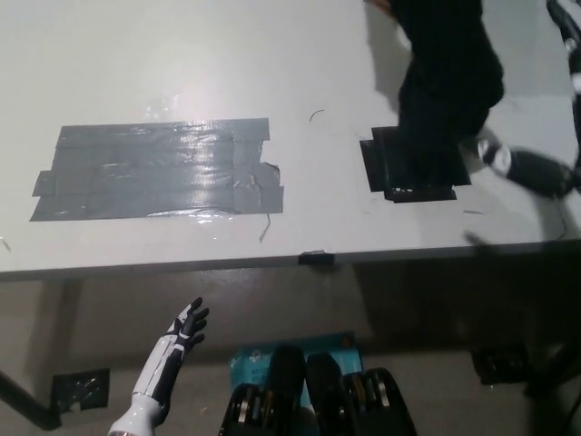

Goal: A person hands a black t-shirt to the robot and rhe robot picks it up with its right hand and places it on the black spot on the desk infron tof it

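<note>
The black t-shirt (447, 86) hangs in a loose bundle from the far edge of the surface (182, 64), toward its right side, its lower end drooping onto or just over the black spot (388, 171); whether cloth and tape touch cannot be told, black on black. A sliver of a person's hand (379, 4) seems to hold its top at the picture's upper edge.

The shirt looks light, soft and limp: it will fold and sag around whatever grips it, not slippery, not fragile. A fair hold is on the bunched upper or middle part, gathering several layers, so that little trails below.

The black right hand (526, 168) is above the surface near its right edge, just beside the shirt's lower end; it is blurred and I cannot tell how its fingers lie. The white left hand (184, 325) rests below the near edge, its fingers spread and holding nothing.

No container stands here. A grey tape patch (154, 170) lies toward the left side.
</note>
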